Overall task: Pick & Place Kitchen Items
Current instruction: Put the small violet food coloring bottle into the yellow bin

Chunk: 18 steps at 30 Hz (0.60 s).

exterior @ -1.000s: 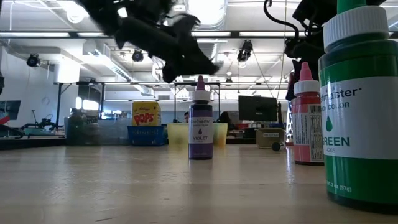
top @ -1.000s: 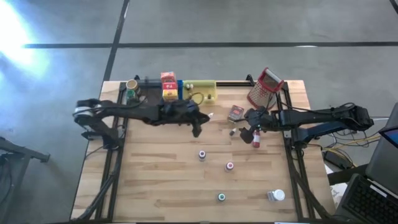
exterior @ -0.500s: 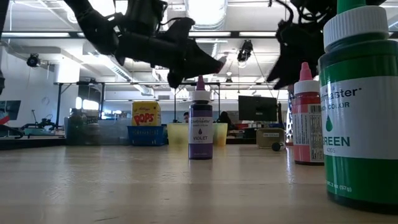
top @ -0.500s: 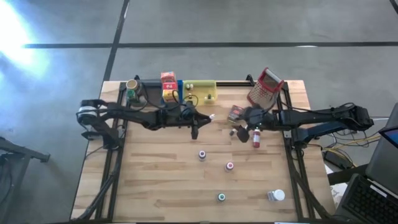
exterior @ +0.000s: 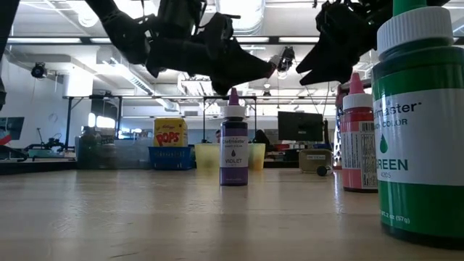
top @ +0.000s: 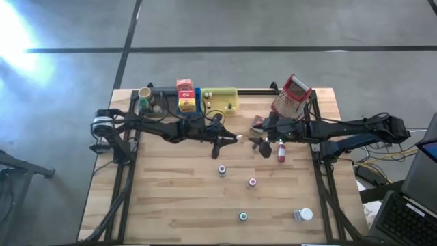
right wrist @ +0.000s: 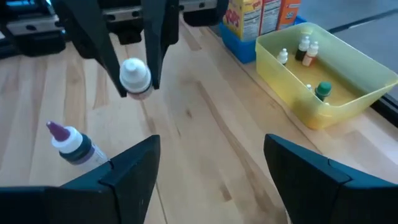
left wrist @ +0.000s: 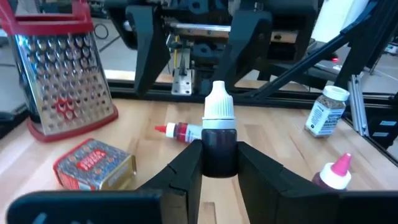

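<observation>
We see a table (top: 171,205) of pale wood planks, smooth, with a soft sheen. Between the matt black plastic fingers (left wrist: 186,177) of the left gripper (left wrist: 219,163) sits a dark glossy bottle (left wrist: 219,149) with a smooth white plastic cap. Beyond those jaws stands a grater (left wrist: 62,74) of bright perforated metal with a red plastic handle and base, and nearer lies a tin (left wrist: 94,165) with a shiny printed skin. Ahead of the right gripper (right wrist: 211,165), whose matt dark jaws stand apart, a tray (right wrist: 326,71) of translucent yellow plastic holds small bottles. In the low view a green bottle (exterior: 420,138) shows glossy plastic under a paper label.
</observation>
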Each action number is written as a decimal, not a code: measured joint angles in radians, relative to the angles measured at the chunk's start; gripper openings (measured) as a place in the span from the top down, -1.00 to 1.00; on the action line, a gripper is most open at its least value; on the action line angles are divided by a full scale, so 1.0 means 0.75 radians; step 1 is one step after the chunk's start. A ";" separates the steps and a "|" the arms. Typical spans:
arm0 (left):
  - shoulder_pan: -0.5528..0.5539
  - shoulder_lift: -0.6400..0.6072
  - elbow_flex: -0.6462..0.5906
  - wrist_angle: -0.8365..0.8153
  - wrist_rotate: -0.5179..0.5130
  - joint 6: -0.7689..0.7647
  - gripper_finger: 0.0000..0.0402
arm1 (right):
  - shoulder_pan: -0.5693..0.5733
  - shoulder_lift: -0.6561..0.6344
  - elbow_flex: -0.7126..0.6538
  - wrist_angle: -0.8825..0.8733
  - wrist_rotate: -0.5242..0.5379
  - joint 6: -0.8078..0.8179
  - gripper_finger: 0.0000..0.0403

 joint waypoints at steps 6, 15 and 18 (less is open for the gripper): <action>0.001 0.000 0.021 -0.003 -0.005 0.045 0.53 | 0.000 0.000 0.000 0.030 -0.014 -0.018 -0.32; 0.001 0.002 0.031 -0.013 -0.005 0.046 0.53 | 0.001 0.000 0.000 0.169 -0.182 -0.122 -0.18; 0.000 0.002 0.043 -0.012 0.008 0.046 0.53 | 0.001 0.002 0.001 0.210 -0.187 -0.127 -0.14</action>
